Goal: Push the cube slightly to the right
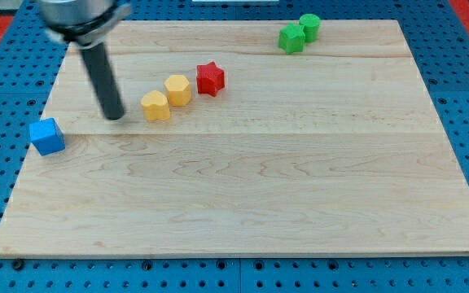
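A blue cube [47, 136] sits at the left edge of the wooden board [243, 187]. My tip [115, 115] rests on the board to the right of and a little above the cube, apart from it, and just left of a yellow block. The dark rod rises from the tip to the view's top left.
A yellow heart-shaped block and a yellow hexagonal block [155, 105] [177, 89] lie in a diagonal line with a red star block [210, 78] right of my tip. Two green blocks [291, 37] [309, 26] sit together near the board's top edge. A blue pegboard [462, 81] surrounds the board.
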Controlling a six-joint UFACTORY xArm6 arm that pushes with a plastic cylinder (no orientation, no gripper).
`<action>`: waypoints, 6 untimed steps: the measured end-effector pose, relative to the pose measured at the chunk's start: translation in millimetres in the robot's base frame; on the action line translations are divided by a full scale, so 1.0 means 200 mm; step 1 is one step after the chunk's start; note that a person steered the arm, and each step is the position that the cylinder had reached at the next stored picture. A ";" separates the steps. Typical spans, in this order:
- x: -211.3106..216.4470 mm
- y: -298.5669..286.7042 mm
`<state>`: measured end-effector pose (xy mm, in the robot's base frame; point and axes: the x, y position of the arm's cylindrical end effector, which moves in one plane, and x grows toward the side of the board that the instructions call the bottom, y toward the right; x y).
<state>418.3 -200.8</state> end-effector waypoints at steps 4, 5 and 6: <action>0.18 0.01; 0.15 0.55; 0.21 0.85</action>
